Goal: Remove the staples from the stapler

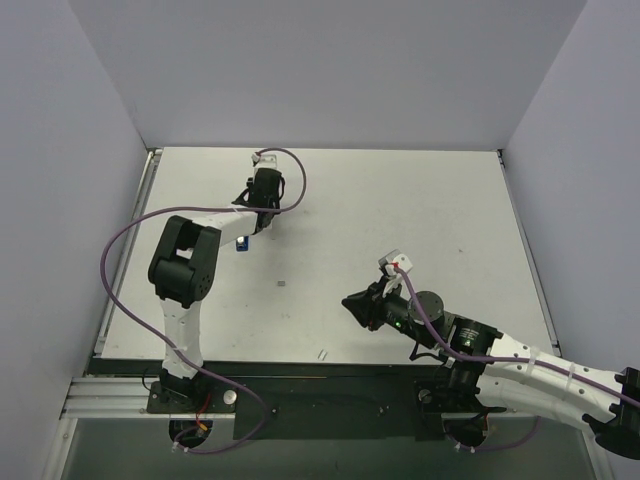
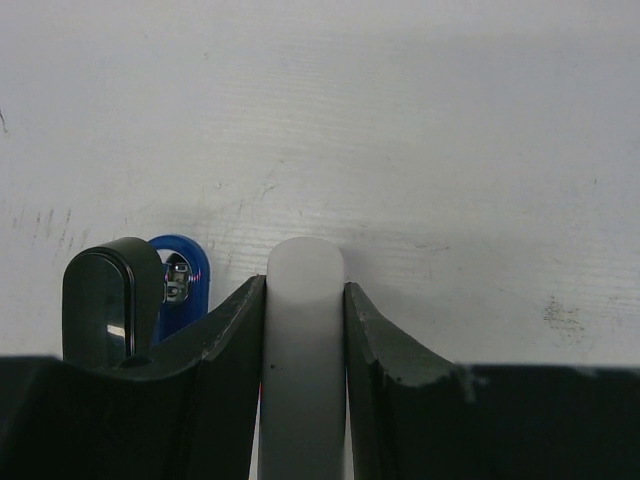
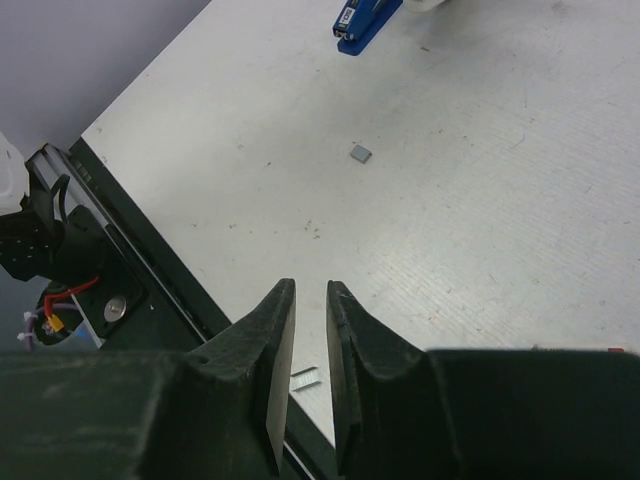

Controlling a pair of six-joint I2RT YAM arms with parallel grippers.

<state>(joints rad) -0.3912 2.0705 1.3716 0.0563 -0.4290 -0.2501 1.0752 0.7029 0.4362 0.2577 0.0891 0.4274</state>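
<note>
The small blue stapler [image 1: 242, 242] lies at the back left of the table [image 1: 420, 200]; the right wrist view shows it at the top [image 3: 365, 20]. In the left wrist view its blue body [image 2: 188, 285] and black end [image 2: 108, 300] sit just left of the jaws. My left gripper [image 2: 305, 282] [image 1: 251, 226] is shut on a white rounded bar [image 2: 305, 330] that adjoins the blue body. My right gripper [image 3: 310, 286] [image 1: 351, 302] hovers above the table's near side, its jaws a narrow gap apart with nothing between them. A short strip of staples [image 3: 306, 377] [image 1: 323, 352] lies on the table below that gap.
A small grey piece [image 3: 361, 153] [image 1: 282, 284] lies on the table between the stapler and the right gripper. The table's near edge with a black rail [image 3: 150, 270] runs just under the right gripper. Grey walls enclose the table on the left, back and right.
</note>
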